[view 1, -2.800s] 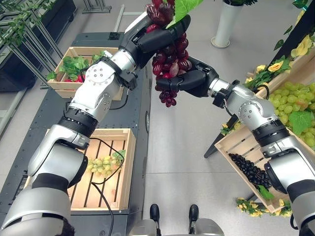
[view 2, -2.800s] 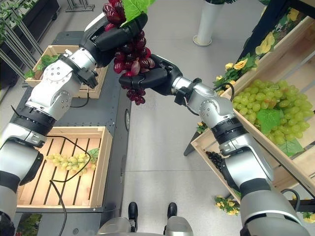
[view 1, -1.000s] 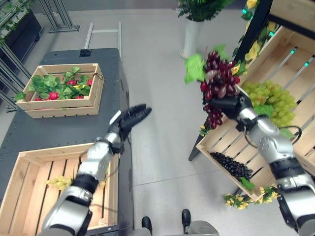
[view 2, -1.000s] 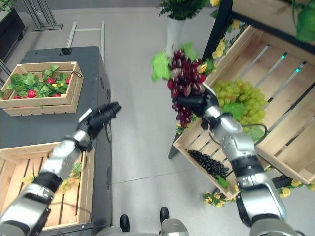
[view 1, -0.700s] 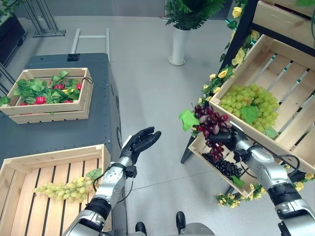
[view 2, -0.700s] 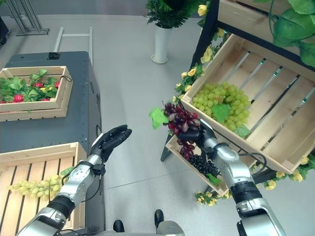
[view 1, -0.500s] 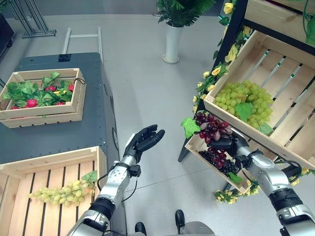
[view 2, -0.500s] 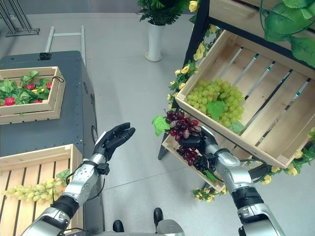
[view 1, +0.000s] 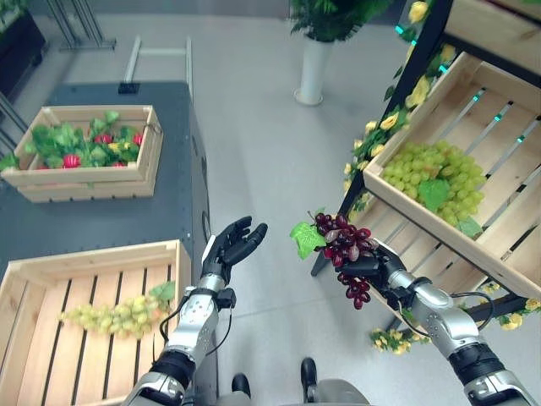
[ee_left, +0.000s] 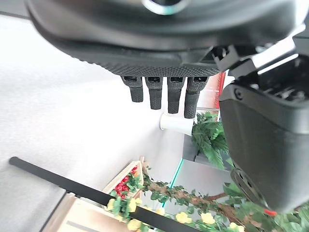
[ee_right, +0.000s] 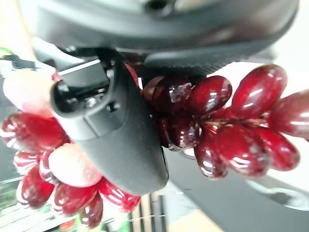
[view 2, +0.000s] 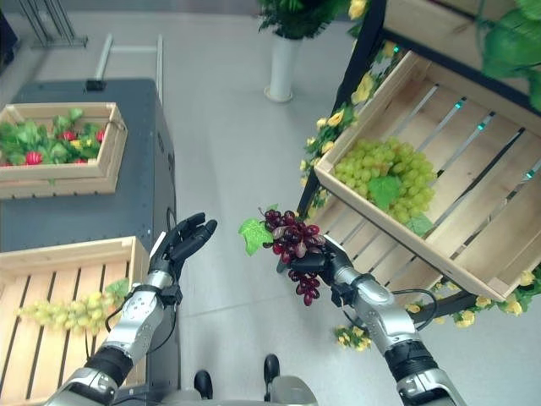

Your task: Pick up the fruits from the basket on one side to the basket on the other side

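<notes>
A bunch of red grapes (view 1: 345, 245) with a green leaf hangs over the floor in front of the slanted shelf. My right hand (view 1: 378, 271) is shut on it, and in the right wrist view the thumb (ee_right: 116, 140) curls over the red grapes (ee_right: 227, 140). My left hand (view 1: 230, 249) is open beside the dark table's edge, fingers (ee_left: 164, 94) straight and holding nothing. A green grape bunch (view 1: 114, 317) lies in the near wooden crate (view 1: 25, 279) on the table. More green grapes (view 1: 435, 173) fill the shelf crate (view 1: 499, 127).
A second crate (view 1: 84, 182) of leaves and red fruit stands at the table's far end. A lower shelf crate (view 2: 355, 224) sits just behind the held bunch. Yellow flowers trim the shelf frame. A white vase (view 1: 314, 72) with a plant stands on the floor beyond.
The right hand kept hold of the red grapes, carried them down past the shelf crates, and now holds them slightly left of the lower crate. The left hand let go and opened. The camera shifted.
</notes>
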